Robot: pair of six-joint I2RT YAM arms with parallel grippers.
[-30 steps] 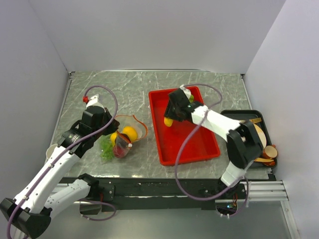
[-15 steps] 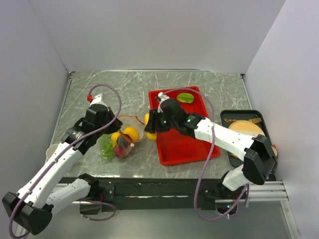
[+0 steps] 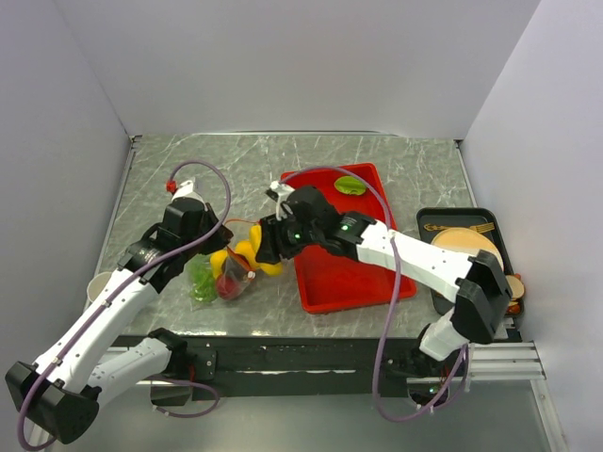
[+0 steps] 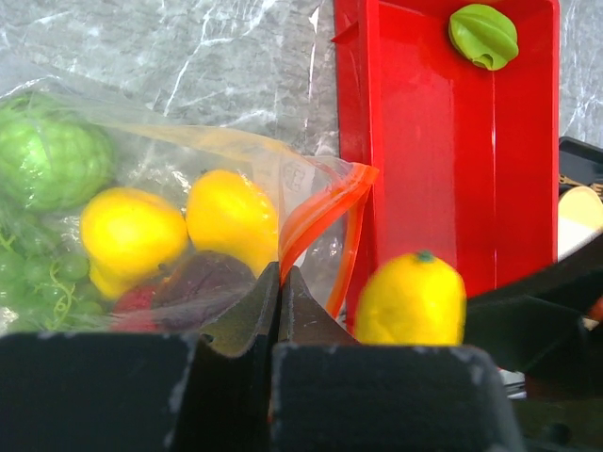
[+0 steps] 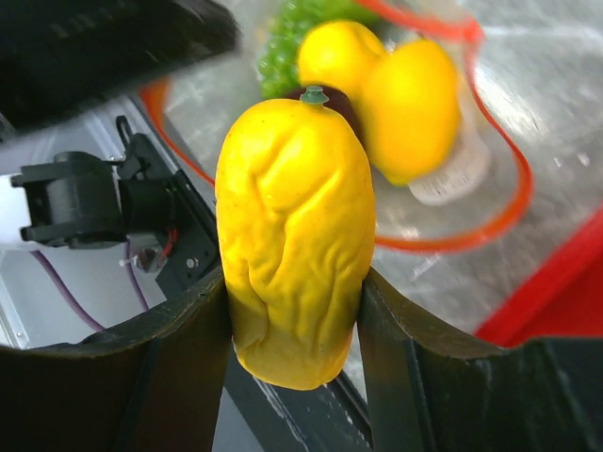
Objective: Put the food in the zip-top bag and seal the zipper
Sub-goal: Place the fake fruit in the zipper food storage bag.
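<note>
Left of centre from above, the left gripper [image 4: 280,282] is clenched on the zip-top bag [image 4: 254,155] rim, while the right gripper [image 5: 292,282] clasps a yellow toy fruit [image 5: 292,207] near its mouth, best let go only once past the orange zipper [image 4: 325,202].
</note>
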